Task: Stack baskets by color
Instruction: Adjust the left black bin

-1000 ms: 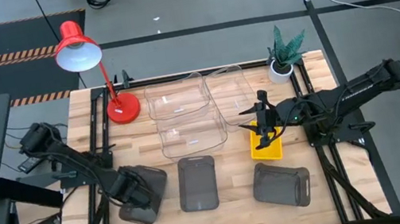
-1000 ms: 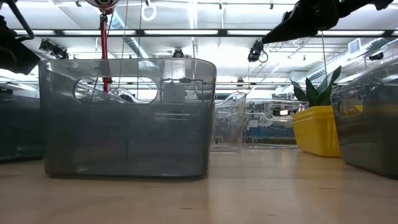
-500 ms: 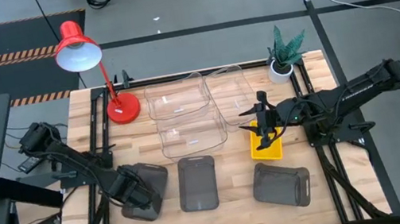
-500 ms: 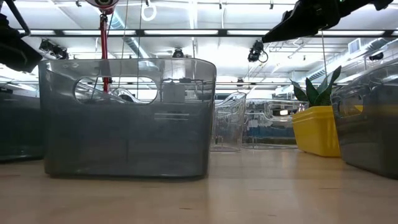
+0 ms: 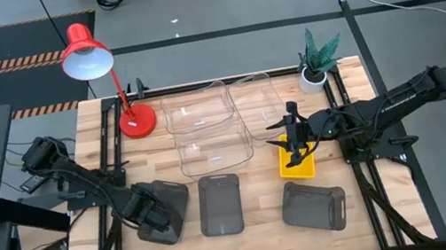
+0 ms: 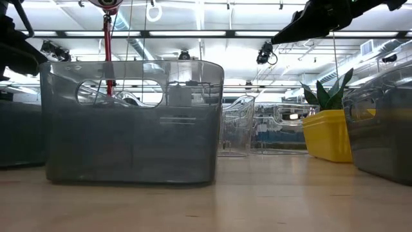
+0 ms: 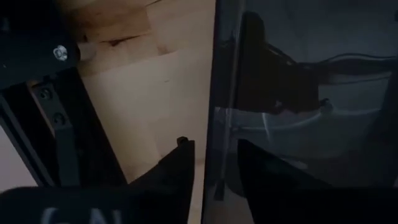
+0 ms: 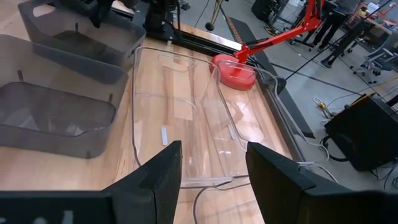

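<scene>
Three dark grey baskets stand along the near edge: left (image 5: 169,207), middle (image 5: 220,204) and right (image 5: 314,205). A yellow basket (image 5: 297,165) sits right of centre. Three clear baskets (image 5: 205,128) stand at the back, on their bases. My left gripper (image 5: 150,219) points down at the left grey basket's near-left wall (image 7: 224,93), open, with one finger on each side of it. My right gripper (image 5: 297,136) hangs open above the yellow basket with nothing between its fingers (image 8: 161,180). My left gripper straddles the left grey basket's wall (image 7: 222,143) from above, one finger inside the basket and one outside. A gap shows between the outer finger (image 7: 177,171) and the wall. Whether the inner finger (image 7: 264,171) touches it I cannot tell. The basket rests on the table.
A red desk lamp (image 5: 127,113) stands at the far left corner and a small potted plant (image 5: 316,61) at the far right corner. Bare wood lies between the grey baskets and along the near edge (image 6: 206,206).
Under my left gripper, the left grey basket has shifted a little toward the table's far edge. In the high view its near end now shows drawn in against a second ago. My left arm has moved and turned slightly; my right arm has stayed in place.
</scene>
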Action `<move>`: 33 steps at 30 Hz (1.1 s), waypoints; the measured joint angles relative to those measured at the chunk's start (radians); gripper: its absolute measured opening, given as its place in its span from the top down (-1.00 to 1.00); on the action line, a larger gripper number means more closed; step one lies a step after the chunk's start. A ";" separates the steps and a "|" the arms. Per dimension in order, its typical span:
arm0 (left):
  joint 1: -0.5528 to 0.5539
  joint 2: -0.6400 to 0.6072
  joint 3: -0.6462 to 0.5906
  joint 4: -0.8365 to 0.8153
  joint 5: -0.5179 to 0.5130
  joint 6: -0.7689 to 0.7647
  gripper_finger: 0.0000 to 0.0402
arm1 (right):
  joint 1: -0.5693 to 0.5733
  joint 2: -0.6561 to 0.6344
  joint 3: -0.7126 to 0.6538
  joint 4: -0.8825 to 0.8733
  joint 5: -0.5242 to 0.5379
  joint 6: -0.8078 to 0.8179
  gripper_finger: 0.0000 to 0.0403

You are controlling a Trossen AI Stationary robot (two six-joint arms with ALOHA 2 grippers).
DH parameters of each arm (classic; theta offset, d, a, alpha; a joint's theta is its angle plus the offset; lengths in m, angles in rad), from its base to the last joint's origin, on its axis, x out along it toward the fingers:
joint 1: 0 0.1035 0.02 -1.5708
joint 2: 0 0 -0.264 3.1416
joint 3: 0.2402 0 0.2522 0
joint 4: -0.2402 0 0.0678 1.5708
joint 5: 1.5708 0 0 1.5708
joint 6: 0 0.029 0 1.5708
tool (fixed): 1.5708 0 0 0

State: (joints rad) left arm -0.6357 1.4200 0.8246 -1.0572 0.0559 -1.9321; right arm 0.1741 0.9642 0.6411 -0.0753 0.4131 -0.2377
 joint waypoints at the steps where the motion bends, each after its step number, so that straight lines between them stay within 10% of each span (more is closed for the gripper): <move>1: 0.000 0.000 0.000 0.003 0.000 0.003 0.31 | 0.000 0.000 0.000 0.000 0.000 0.000 0.09; 16: 0.011 0.000 0.167 -0.144 -0.031 0.158 -0.19 | 0.000 0.000 0.000 0.008 0.000 0.001 0.09; 33: 0.109 0.000 0.230 -0.194 -0.456 0.940 0.08 | 0.000 0.000 0.000 0.036 -0.049 0.002 0.09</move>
State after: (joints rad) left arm -0.5264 1.4200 1.0550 -1.2511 -0.4001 -0.9924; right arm 0.1741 0.9638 0.6411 -0.0391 0.3645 -0.2359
